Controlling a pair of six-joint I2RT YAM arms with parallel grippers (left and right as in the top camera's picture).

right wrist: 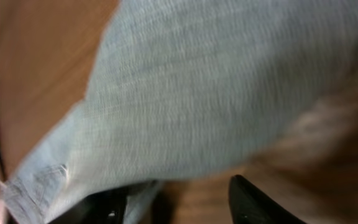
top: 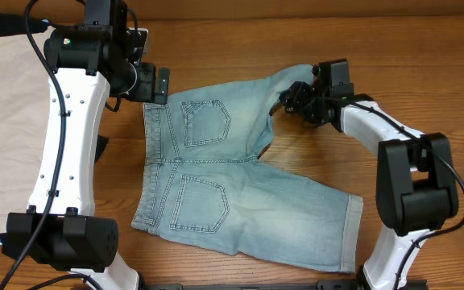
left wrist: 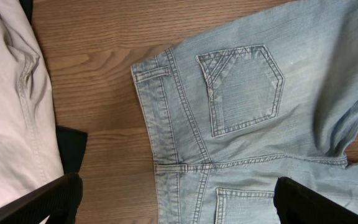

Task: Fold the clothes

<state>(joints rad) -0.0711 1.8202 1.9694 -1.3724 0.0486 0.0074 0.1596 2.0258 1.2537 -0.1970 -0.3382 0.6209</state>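
The light blue denim shorts [top: 216,189] lie pockets-up mid-table, no label or writing legible. At two o'clock the right gripper [top: 295,98] is at a rumpled leg end; grip unclear. At ten o'clock the left gripper [top: 158,84] hovers fully spread, holding nothing, beige shorts [top: 6,129] at nine.

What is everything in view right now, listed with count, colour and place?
Faded light blue denim shorts: one, back pockets up, table centre; far leg bunched and raised at the right gripper.
Beige khaki garment: one, left edge of table.
Black garment: one, dark, peeking from under the beige one.
Brown wooden table: one, beneath everything.
Left gripper: one, black, open, above the waistband end.
Right gripper: one, black, at the far leg's hem; whether it grips the cloth is unclear.
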